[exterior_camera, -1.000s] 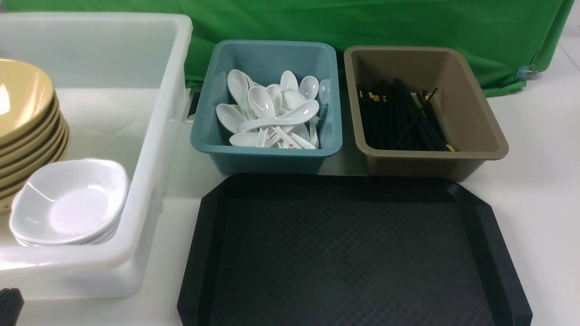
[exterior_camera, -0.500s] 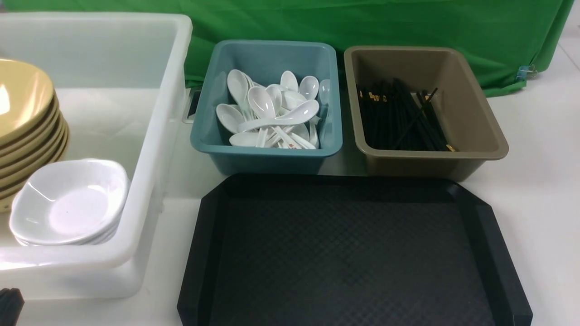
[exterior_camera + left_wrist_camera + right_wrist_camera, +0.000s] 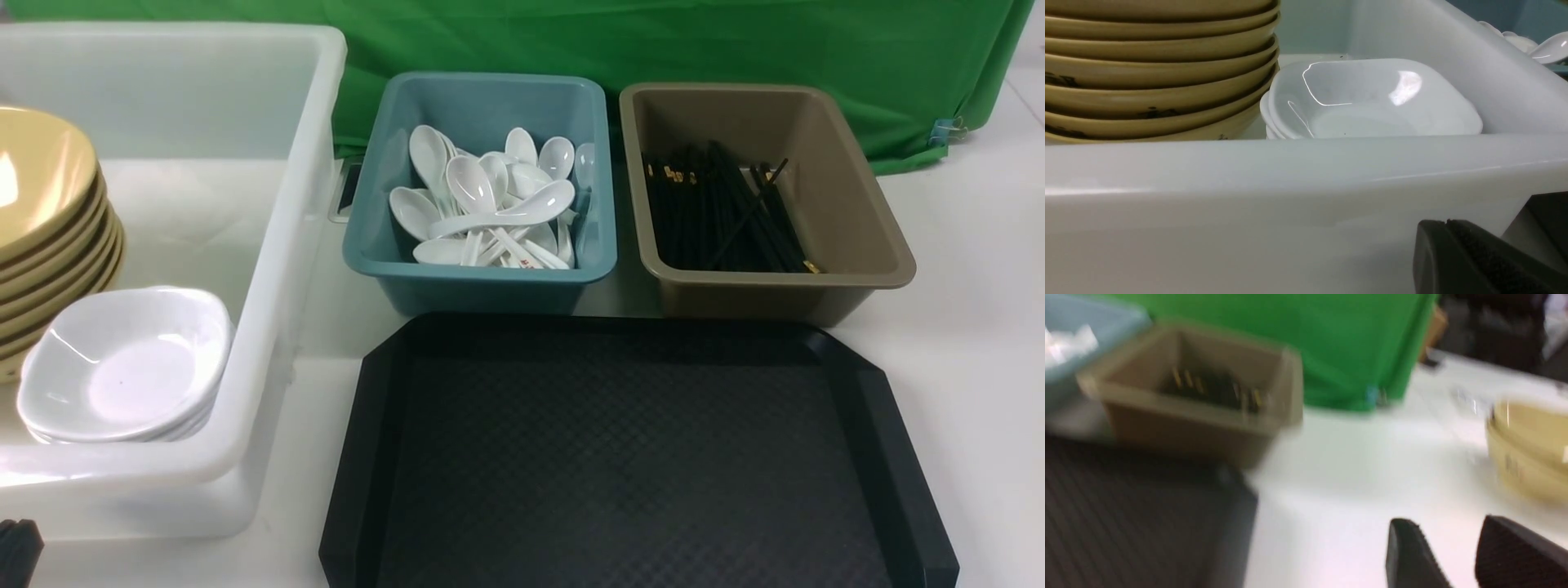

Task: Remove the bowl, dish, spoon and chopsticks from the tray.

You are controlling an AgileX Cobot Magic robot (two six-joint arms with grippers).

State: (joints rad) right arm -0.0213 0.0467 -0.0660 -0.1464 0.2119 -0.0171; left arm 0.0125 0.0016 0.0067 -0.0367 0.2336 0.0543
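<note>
The black tray [image 3: 637, 457] lies at the front centre with nothing on its dimpled surface. Mustard bowls [image 3: 41, 212] are stacked in the white tub [image 3: 277, 245], with white dishes [image 3: 122, 367] beside them. White spoons [image 3: 490, 204] lie piled in the teal tub [image 3: 482, 278]. Black chopsticks [image 3: 718, 212] lie in the brown tub [image 3: 857, 212]. My left gripper [image 3: 1447, 222] is shut and empty, low outside the white tub's near wall [image 3: 1290, 171]. My right gripper [image 3: 1447, 526] is open and empty over the white table, right of the tray [image 3: 1126, 514].
The right wrist view is blurred; it shows another mustard bowl [image 3: 1531, 449] standing on the table off to the right and the brown tub [image 3: 1188, 416]. A green cloth [image 3: 653, 41] hangs behind the tubs.
</note>
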